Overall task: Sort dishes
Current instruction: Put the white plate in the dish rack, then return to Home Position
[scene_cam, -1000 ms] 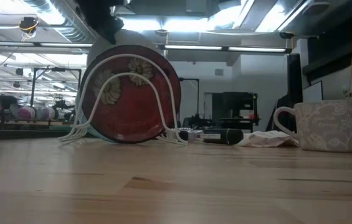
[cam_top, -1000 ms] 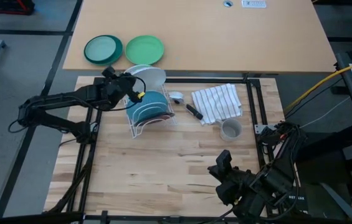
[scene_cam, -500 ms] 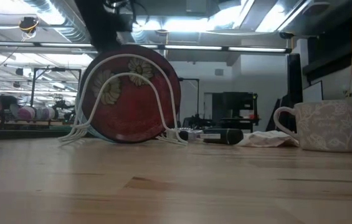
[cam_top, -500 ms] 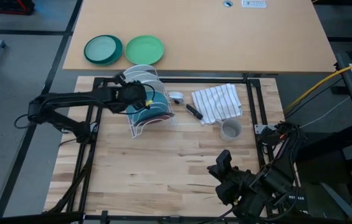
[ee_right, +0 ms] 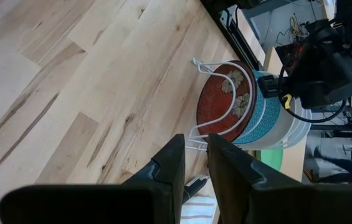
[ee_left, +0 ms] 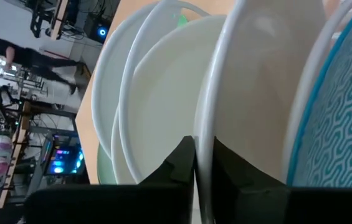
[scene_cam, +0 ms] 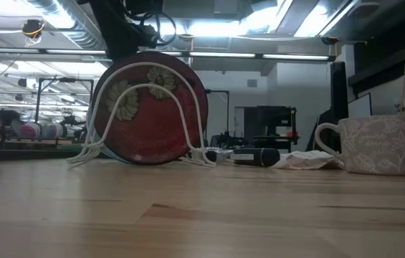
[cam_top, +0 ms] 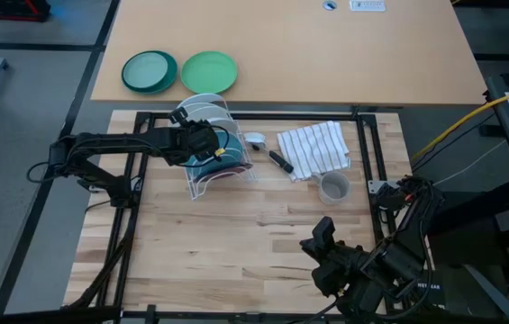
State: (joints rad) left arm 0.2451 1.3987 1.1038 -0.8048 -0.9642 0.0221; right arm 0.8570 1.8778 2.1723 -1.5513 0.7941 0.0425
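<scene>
From above, my left end effector (cam_top: 207, 144) covers most of the teal plate (cam_top: 202, 162) in the rack (cam_top: 221, 175). At desk level the red plate (scene_cam: 150, 111) hides the white plates behind it.

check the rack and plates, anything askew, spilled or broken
Nothing stands out. The red plate, teal plate and white plates stand upright in the wire rack, unbroken. The left gripper is over the rack; the right gripper waits near the table's front edge.

Several plates (cam_top: 221, 155) upright in the rack (cam_top: 202, 186), towel (cam_top: 313, 148) and mug (cam_top: 333, 187) to its right.
</scene>
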